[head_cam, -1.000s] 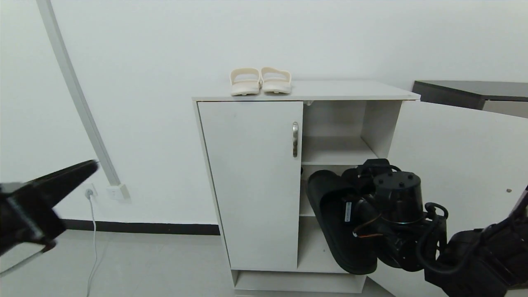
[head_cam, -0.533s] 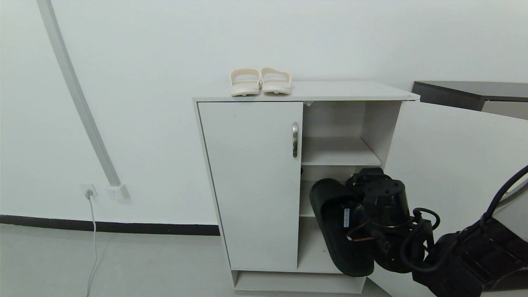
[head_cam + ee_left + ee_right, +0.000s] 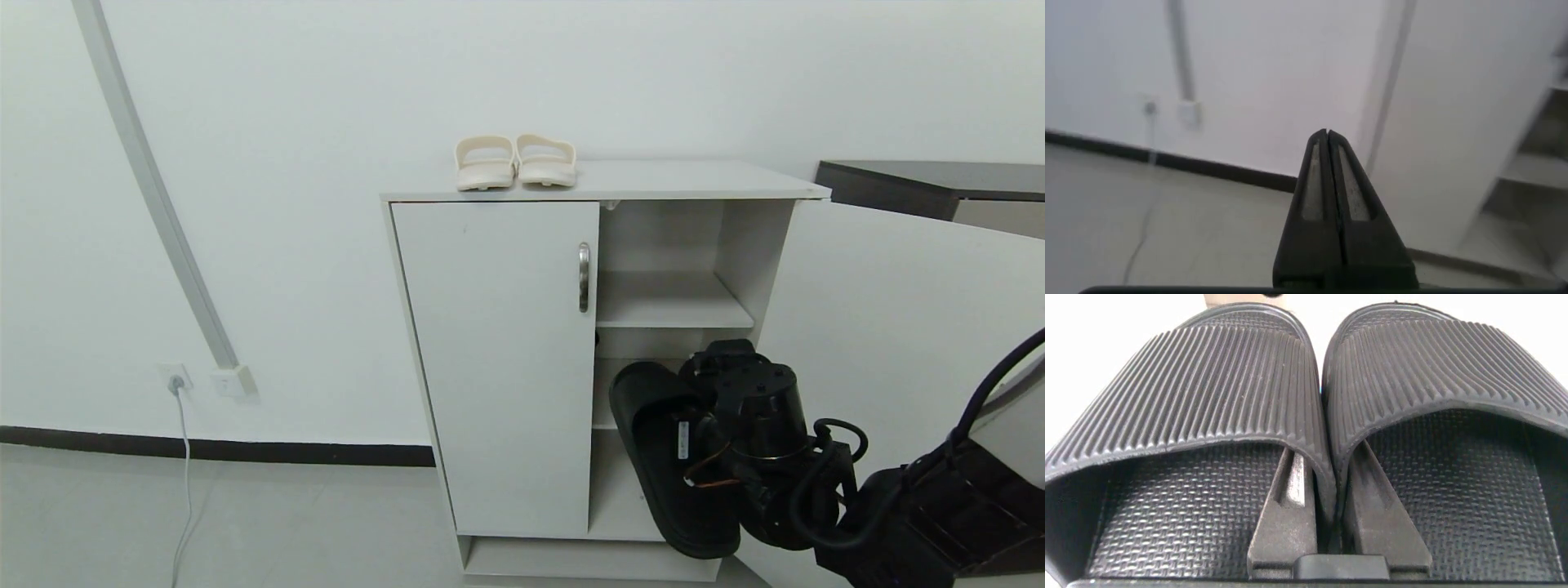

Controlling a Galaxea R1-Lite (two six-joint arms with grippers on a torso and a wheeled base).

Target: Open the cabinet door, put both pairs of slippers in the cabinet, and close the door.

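Inner edges of both black slippers (image 3: 1237, 400) between right jaws

Light: bright, even, diffuse.
Shadows: lay soft under the top lip of the cabinet (image 3: 498, 367) and inside its shelves.
Glare: faint sheen showed on the door handle (image 3: 584, 278).
Distortion: wall conduit (image 3: 149, 180) bowed at frame's left.

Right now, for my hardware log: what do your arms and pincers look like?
Right arm: black, round bolted wrist housing, looped black cables, thin orange wire. Left pincer: tapered black fingers, grey pads. Right pincer: dark fingers too.
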